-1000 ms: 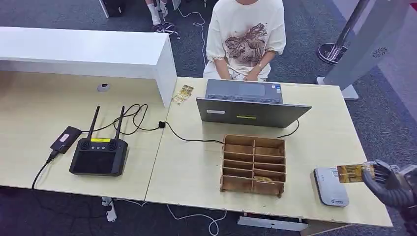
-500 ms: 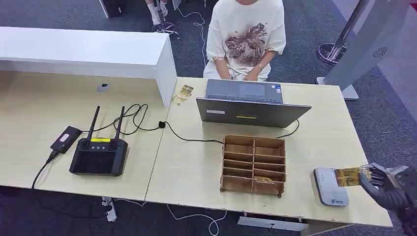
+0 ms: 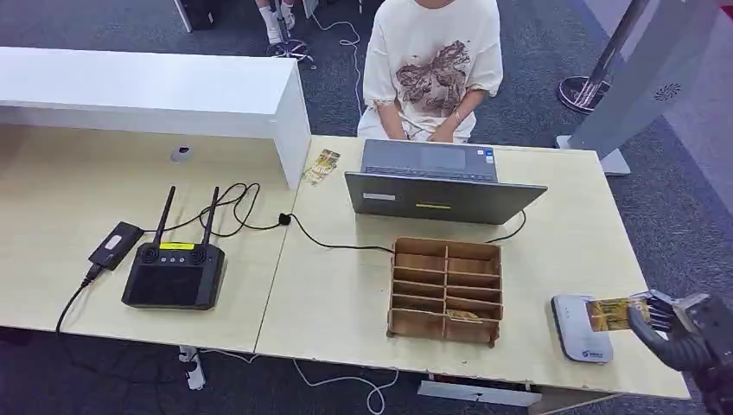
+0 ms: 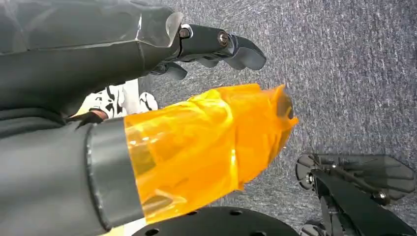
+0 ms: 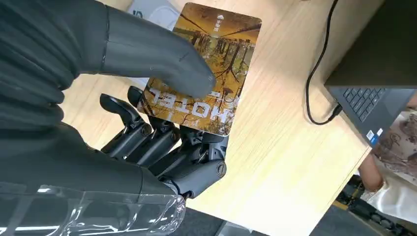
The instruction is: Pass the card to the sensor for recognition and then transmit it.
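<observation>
Card [image 3: 610,313] pinched in right hand [image 3: 678,333] has dropped lower, its far end now over the sensor [image 3: 581,328], scan likely imminent

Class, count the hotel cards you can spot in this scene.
3: one card in the right hand by the sensor, one in the wooden organiser, one beside the laptop. Others may be hidden in the slots.

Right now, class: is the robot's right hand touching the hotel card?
Touching. In the right wrist view the right hand presses its thumb on the card with fingers beneath it, pinching it above the table.
</observation>
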`<state>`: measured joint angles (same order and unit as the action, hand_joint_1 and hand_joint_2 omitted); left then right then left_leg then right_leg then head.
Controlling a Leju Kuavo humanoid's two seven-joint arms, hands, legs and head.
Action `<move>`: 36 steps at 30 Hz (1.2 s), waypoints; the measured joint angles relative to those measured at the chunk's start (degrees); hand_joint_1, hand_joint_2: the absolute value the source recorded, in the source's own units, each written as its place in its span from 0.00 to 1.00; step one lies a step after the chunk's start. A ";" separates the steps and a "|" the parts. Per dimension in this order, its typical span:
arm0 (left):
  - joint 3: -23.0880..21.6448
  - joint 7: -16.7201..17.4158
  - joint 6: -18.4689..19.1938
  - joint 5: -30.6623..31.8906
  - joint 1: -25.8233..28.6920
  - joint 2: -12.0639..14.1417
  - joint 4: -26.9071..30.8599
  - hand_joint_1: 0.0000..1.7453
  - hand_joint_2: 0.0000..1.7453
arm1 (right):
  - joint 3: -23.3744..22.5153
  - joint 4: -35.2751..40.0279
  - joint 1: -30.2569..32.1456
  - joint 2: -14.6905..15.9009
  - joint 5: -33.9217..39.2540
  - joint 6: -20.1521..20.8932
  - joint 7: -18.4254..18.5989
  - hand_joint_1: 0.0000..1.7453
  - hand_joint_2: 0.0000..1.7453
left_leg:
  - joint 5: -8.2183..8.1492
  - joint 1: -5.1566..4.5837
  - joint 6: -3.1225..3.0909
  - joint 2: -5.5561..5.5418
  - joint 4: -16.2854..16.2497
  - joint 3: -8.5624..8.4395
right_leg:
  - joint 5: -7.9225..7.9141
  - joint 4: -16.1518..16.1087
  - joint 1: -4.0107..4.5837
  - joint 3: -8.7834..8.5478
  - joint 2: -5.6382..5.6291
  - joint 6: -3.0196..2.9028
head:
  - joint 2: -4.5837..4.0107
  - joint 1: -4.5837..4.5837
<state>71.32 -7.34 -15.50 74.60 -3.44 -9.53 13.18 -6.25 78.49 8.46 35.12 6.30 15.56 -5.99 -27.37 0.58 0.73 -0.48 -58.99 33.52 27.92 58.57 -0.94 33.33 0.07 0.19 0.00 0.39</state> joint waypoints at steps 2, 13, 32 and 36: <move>0.00 0.02 0.09 -0.15 0.00 0.02 0.00 0.00 0.00 | 0.39 -0.09 -0.25 -0.11 -0.74 -0.15 0.20 1.00 1.00 | 0.00 0.00 0.00 0.00 0.00 0.02 | 0.00 0.00 0.00 0.00 0.00 0.00 | 0.00 0.00; 0.00 0.13 -0.02 0.04 0.00 0.26 0.00 0.00 0.00 | 2.10 -0.70 0.13 -0.79 0.26 -1.92 -0.81 1.00 1.00 | 0.00 0.00 -0.01 -0.04 -0.01 0.01 | 0.01 0.00 0.00 0.00 0.06 0.02 | 0.00 0.00; 0.00 0.13 0.04 -0.02 -0.11 0.31 0.00 0.00 0.00 | 1.23 -0.28 1.29 -0.57 0.02 -1.16 -0.17 1.00 1.00 | -0.06 0.00 -0.05 0.09 -0.02 -0.02 | 0.01 0.00 0.00 0.00 -0.04 0.02 | 0.00 0.00; 0.00 0.13 0.04 0.00 -0.11 0.31 0.00 0.00 0.00 | 1.22 -0.28 1.44 -0.57 -0.16 -1.18 -0.15 1.00 1.00 | -0.06 0.00 -0.05 0.09 -0.01 -0.02 | 0.02 0.00 0.00 0.00 -0.04 0.02 | 0.00 0.00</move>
<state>71.32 -7.21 -15.45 74.60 -3.55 -9.22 13.18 -5.03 78.20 9.89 34.56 6.14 14.38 -6.14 -27.43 0.58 0.67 -0.39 -59.01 33.51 27.94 58.57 -0.94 33.33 0.03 0.22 0.00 0.39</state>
